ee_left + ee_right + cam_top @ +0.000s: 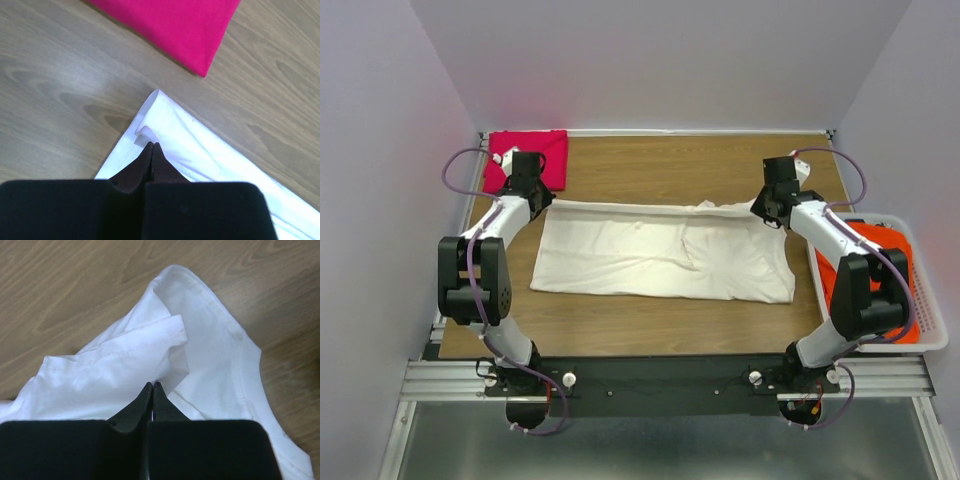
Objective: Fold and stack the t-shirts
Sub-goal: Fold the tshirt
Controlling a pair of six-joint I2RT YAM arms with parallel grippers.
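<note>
The cream-white t-shirt (665, 255) lies spread across the middle of the table. My left gripper (542, 196) is shut on its far left corner (150, 125). My right gripper (763, 212) is shut on a fold at its far right edge (165, 355). A folded magenta-pink t-shirt (528, 158) lies at the far left corner, also in the left wrist view (175, 25). The orange-red t-shirt (875, 275) lies in the white basket (932, 300) at the right.
The wooden table (660, 170) has bare wood behind the white shirt. The basket hangs past the table's right edge. Purple walls close in on the left, right and far sides.
</note>
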